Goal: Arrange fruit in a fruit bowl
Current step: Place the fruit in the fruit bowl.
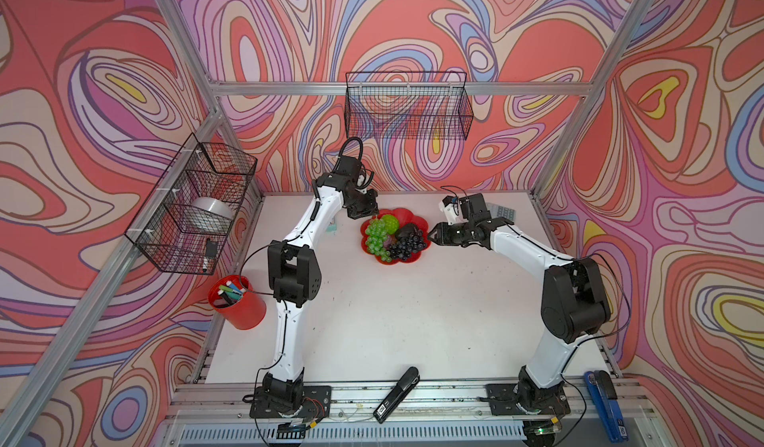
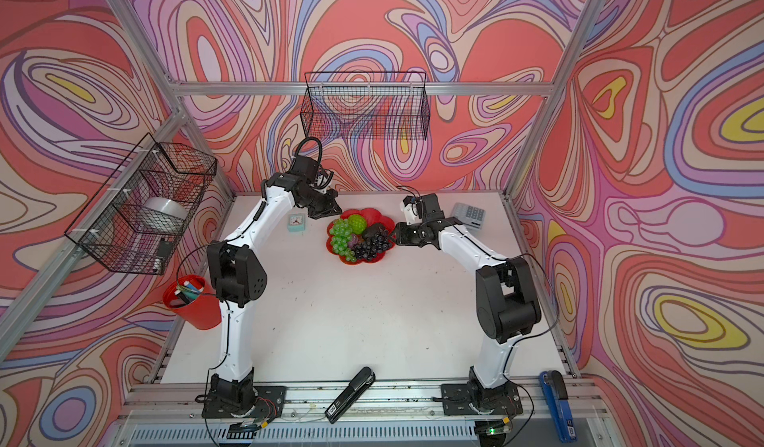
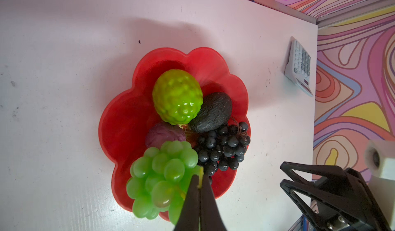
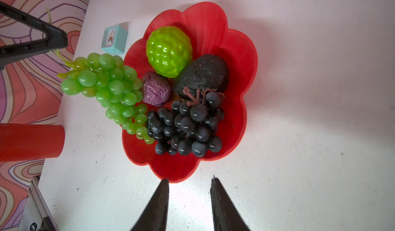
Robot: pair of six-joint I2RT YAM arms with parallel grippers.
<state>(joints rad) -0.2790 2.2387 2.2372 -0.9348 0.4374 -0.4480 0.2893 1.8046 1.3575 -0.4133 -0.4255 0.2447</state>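
Both top views high, looking down on table [image 1: 392,321], wrist views close, sharing fruit bowl [image 3: 119,121]

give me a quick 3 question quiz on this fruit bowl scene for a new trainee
1. True or false: the right gripper holds the black grapes.
2. Which fruit does the left gripper pinch? A green grapes, B avocado, C purple fruit.
3. How many fruit pieces lie in or over the red bowl?
Key: 1 false, the right gripper is open and empty. 2 A, by the stem. 3 five.
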